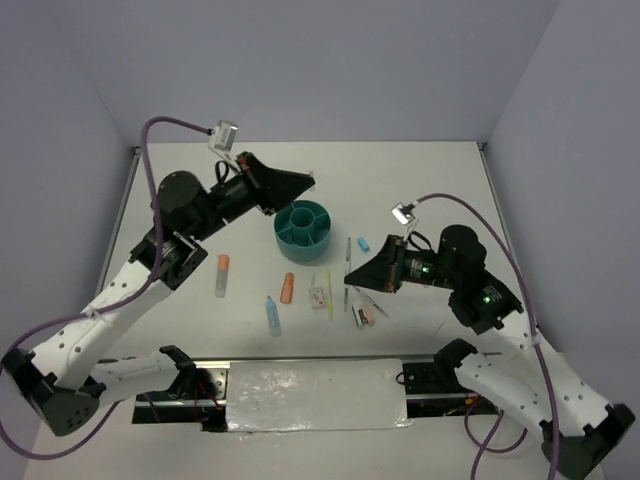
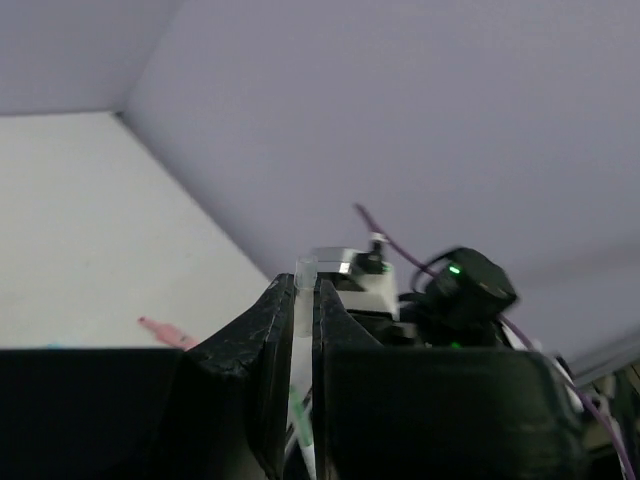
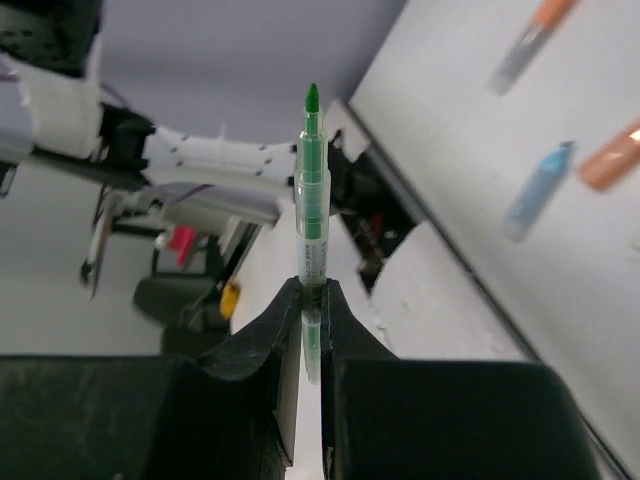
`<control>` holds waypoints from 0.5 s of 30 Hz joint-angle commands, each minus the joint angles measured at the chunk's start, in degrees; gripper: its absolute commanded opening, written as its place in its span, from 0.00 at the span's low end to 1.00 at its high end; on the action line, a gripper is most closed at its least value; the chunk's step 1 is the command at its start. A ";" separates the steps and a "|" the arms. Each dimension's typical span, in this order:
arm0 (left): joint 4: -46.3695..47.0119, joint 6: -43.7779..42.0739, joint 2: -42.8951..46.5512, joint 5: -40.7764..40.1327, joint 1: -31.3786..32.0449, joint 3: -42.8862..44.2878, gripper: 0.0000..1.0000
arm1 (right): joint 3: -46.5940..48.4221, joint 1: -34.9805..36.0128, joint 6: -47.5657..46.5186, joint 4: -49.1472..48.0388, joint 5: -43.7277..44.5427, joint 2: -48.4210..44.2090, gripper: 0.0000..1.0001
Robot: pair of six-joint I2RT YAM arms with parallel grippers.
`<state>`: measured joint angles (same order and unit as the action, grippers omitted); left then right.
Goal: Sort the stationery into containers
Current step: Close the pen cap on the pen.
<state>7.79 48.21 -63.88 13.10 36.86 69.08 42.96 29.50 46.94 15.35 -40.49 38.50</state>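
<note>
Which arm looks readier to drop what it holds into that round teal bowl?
Left, probably: the left gripper, shut on a thin clear pen cap, hangs right beside the round teal plastic bowl, while the right gripper, clamping a green pen, sits farther away.

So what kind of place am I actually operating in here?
Most likely a robotics lab test cell rather than an office: plain grey walls box in a white table, the left arm and right arm are bolted at its near edge, and stationery lies beside a teal organiser bowl.

Top view looks down on the table (image 1: 420,190); wrist views peer closely past their fingers (image 2: 255,350).
</note>
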 commanded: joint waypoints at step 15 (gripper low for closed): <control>11.19 3.38 7.98 20.12 -5.40 -10.01 0.00 | 15.92 17.96 -7.65 -6.65 14.30 16.25 0.00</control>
<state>16.64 50.30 -57.69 31.46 31.77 59.29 55.31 47.00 42.28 8.91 -27.94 54.15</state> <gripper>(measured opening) 0.207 0.130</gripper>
